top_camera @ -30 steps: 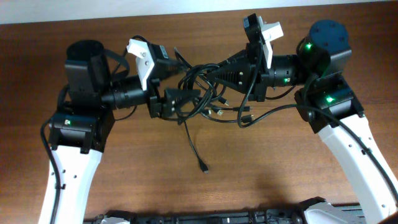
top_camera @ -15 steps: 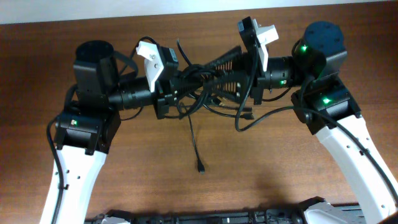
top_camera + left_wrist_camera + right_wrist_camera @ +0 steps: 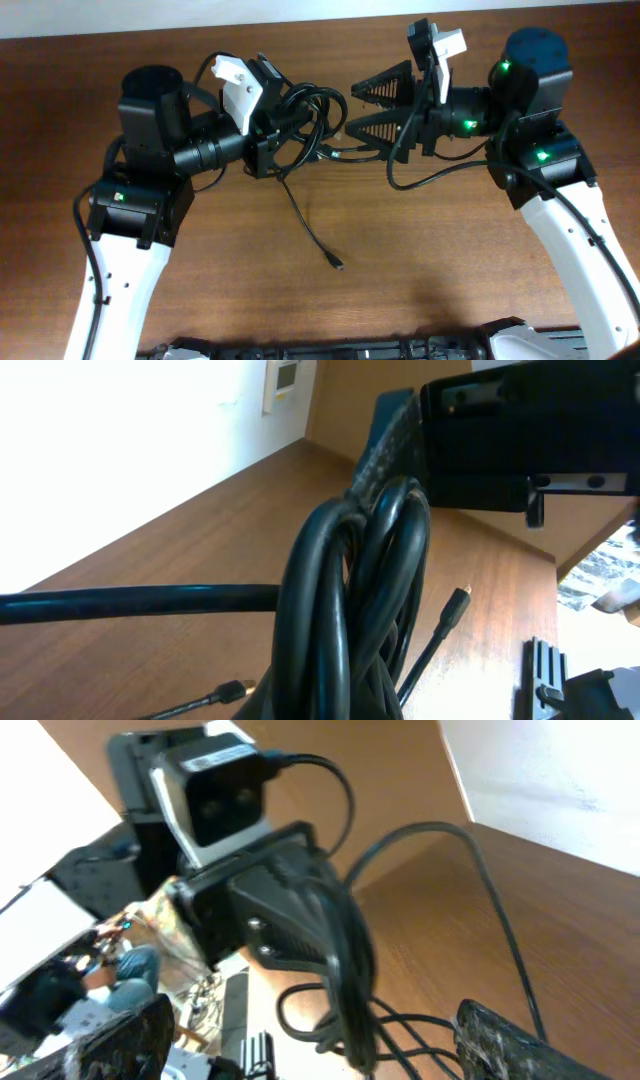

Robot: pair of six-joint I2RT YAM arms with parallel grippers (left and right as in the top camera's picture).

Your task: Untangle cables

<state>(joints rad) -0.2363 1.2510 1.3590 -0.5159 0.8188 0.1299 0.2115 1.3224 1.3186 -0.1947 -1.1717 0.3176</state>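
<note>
The cables (image 3: 312,112) form a black knotted bundle of loops between my two arms. My left gripper (image 3: 285,135) is shut on the bundle's left side and holds it above the wooden table (image 3: 420,270). One loose cord trails down from it to a plug end (image 3: 338,265) hanging above the table. In the left wrist view the cables (image 3: 350,610) fill the middle and hide my own fingers; two plug tips (image 3: 238,688) (image 3: 458,597) hang free. My right gripper (image 3: 350,113) stands open just right of the bundle, its fingers (image 3: 510,1040) wide apart and holding nothing.
The right arm's own thick wire (image 3: 425,172) loops below its wrist. The table's far edge meets a white wall (image 3: 320,12) at the top. A black rack (image 3: 350,350) lies along the front edge. The arm bases (image 3: 130,210) (image 3: 545,170) flank the work area.
The right gripper has opened, let go of the cables and drawn back to the right. The left gripper has shut on the bundle; the trailing cord swung right.
</note>
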